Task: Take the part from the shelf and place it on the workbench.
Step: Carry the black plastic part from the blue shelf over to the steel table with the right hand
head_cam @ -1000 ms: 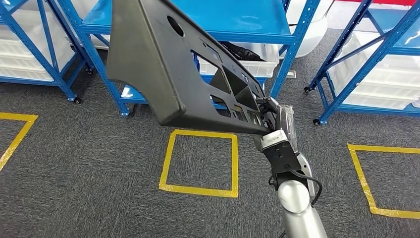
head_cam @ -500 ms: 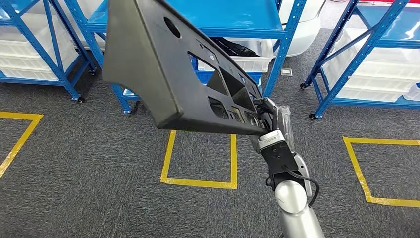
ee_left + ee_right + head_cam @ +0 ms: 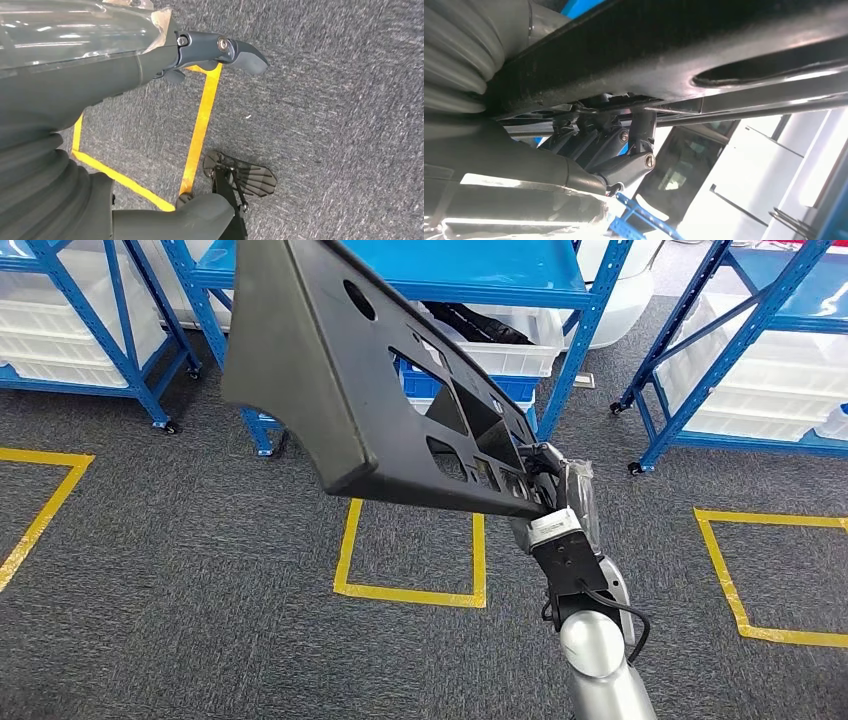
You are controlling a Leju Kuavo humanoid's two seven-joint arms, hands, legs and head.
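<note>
Head view: the right hand (image 3: 553, 483) grips one end of a large dark grey moulded part (image 3: 330, 380) with several cut-out openings. The part slants up and away to the left, held in the air above grey carpet (image 3: 170, 600) and a square of yellow floor tape (image 3: 410, 592), in front of blue shelving (image 3: 590, 335) that carries white bins (image 3: 510, 352).

The right wrist view adds what the head view hides — the dark fingers (image 3: 636, 145) hooked up against the part's underside, close to the camera.

The left wrist view shows the left hand (image 3: 150, 65) hanging over the carpet near a yellow tape line, fingers extended and apart, holding nothing.

Against the frame half a second earlier, the whole floor scene has shifted slightly, so the camera moved — the part sits much the same in the right hand.
</note>
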